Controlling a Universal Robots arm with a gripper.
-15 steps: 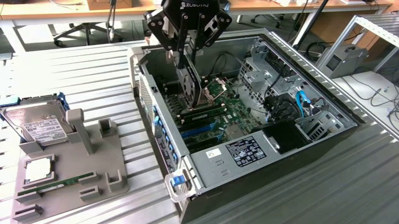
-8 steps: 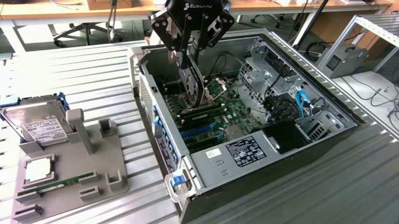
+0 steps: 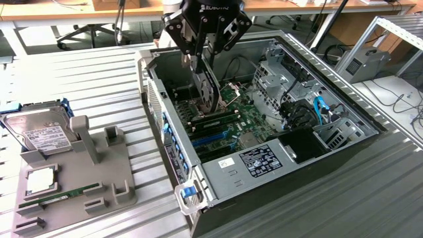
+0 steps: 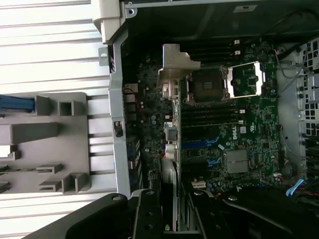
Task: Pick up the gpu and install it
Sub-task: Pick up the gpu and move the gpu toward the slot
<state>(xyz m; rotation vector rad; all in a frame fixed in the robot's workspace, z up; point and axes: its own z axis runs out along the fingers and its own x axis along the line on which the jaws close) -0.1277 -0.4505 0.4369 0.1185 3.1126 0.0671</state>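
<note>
My gripper [image 3: 200, 69] reaches down into the open computer case [image 3: 218, 173] and is shut on the gpu [image 3: 209, 99]. The card hangs upright and edge-on, its lower end close above the motherboard [image 3: 254, 124] near the blue slots [image 3: 211, 139]. In the wrist view the gpu [image 4: 172, 149] runs as a thin strip from between my gripper [image 4: 172, 219] fingers to its silver end bracket [image 4: 175, 62], which lies beside the CPU socket. Whether the card touches a slot is hidden.
A grey parts holder [image 3: 99, 168] stands at the exterior view's left, carrying a hard drive [image 3: 41, 131], a square processor [image 3: 41, 181] and a green RAM stick [image 3: 59, 195]. Inside the case are an open CPU socket [image 4: 207, 84], a drive cage [image 3: 284, 74] and blue cables [image 3: 322, 109].
</note>
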